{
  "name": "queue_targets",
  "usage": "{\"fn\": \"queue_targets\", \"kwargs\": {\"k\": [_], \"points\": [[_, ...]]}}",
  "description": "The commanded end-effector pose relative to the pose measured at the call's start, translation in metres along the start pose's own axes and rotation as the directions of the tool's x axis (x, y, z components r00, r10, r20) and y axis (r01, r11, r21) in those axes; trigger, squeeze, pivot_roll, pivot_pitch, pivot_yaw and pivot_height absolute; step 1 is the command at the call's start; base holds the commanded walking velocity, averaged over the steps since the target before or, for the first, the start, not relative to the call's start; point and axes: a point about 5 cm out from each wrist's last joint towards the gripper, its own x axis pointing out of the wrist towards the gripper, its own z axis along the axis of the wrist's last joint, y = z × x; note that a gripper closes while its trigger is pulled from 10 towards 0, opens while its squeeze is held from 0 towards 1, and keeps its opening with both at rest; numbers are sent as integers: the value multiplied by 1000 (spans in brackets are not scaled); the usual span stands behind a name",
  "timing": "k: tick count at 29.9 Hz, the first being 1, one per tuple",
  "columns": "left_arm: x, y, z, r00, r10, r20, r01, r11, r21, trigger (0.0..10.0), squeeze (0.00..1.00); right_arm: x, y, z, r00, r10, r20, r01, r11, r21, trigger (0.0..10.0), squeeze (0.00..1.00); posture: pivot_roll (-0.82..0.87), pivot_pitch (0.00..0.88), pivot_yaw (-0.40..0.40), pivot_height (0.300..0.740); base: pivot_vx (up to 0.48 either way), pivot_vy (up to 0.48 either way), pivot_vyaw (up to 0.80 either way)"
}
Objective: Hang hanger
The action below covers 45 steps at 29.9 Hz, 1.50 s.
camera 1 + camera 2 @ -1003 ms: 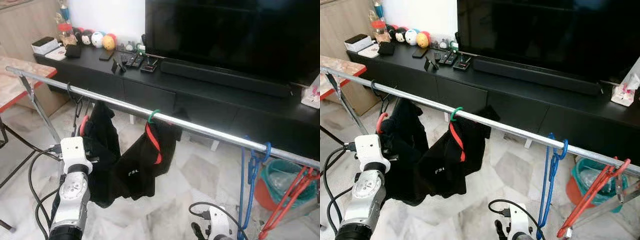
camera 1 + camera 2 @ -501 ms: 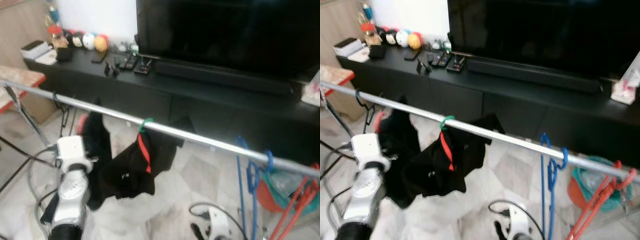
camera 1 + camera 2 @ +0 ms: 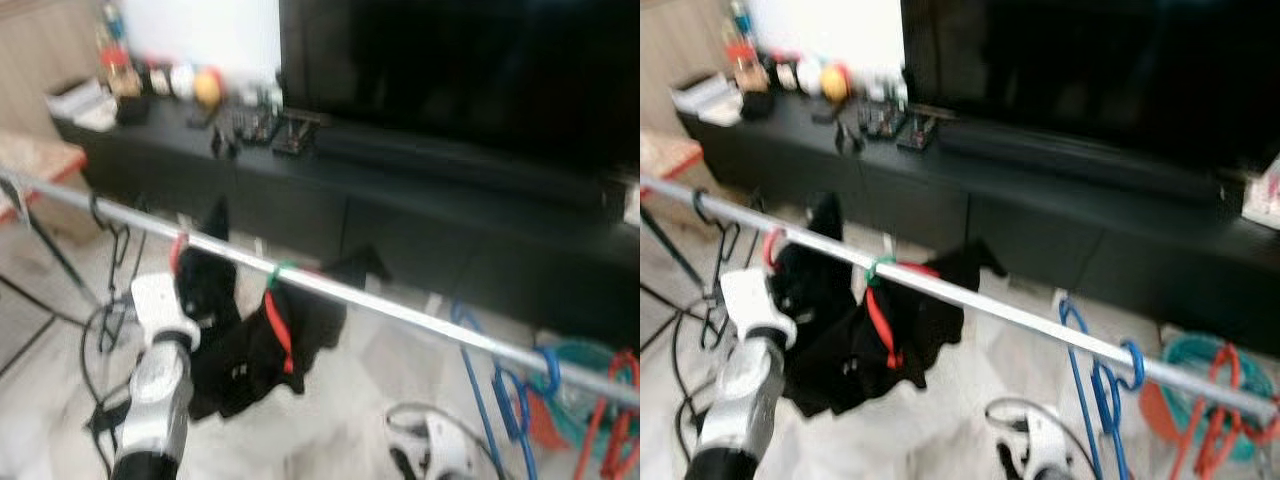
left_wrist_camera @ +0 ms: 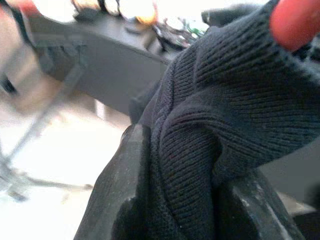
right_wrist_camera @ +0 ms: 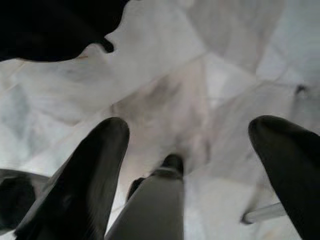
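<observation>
1. The left arm (image 3: 160,385) is a silver cylinder topped by a white, boxy wrist housing, with a round disc on its side.
2. Black cables loop beside it.
3. The left gripper (image 4: 185,200) has matte black fingers.
4. The right gripper (image 5: 200,165) has two long, rounded black fingers.
5. The right arm (image 3: 440,460) is white with a black cable.

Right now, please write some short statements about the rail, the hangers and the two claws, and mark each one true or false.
1. The left claw grips the black garment. True.
2. The right claw holds a hanger. False: it is open above the floor, holding nothing.
3. Blue hangers hang on the rail. True.
4. The green hook lies on the floor. False: it sits on the rail.
</observation>
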Motion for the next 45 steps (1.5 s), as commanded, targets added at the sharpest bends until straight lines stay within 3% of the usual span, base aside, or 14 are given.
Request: {"fn": "queue_targets", "kwargs": {"k": [1, 12, 16, 25, 28, 37, 45], "points": [[2, 5, 9, 999, -21, 24, 22, 998, -56, 10000, 0, 1, 6, -1, 1000, 20, 1, -20, 1000, 2, 10000, 0, -60, 18, -29, 740, 0, 0, 0], [19, 10, 15, 997, -80, -23, 80, 997, 19, 10000, 0, 1, 6, 0, 1000, 24, 2, -24, 1000, 3, 10000, 0, -57, 17, -31, 740, 0, 0, 0], [33, 6, 19, 994, -97, -51, 101, 993, 68, 10000, 0, 1, 6, 1, 1000, 26, 4, -26, 1000, 5, 10000, 0, -57, 15, -28, 740, 0, 0, 0], [50, -2, 17, 990, -97, -104, 108, 989, 100, 10000, 0, 1, 8, 2, 999, 36, 10, -36, 999, -1, 10000, 0, -54, 9, -29, 740, 0, 0, 0], [52, -4, 14, 990, -78, -120, 91, 990, 106, 10000, 0, 1, 7, 2, 1000, 3, 24, -4, 999, 46, 10000, 0, -56, 8, -28, 740, 0, 0, 0], [53, -6, 0, 979, -40, -202, 65, 990, 122, 10000, 0, 1, 6, 2, 1000, -14, 27, 13, 999, 49, 10000, 0, -52, 6, -31, 740, 0, 0, 0], [50, -22, -19, 955, -59, -292, 111, 980, 164, 10000, 0, 1, 6, 3, 999, -14, 34, 12, 998, 58, 10000, 0, -51, 5, -30, 740, 0, 0, 0]]}}
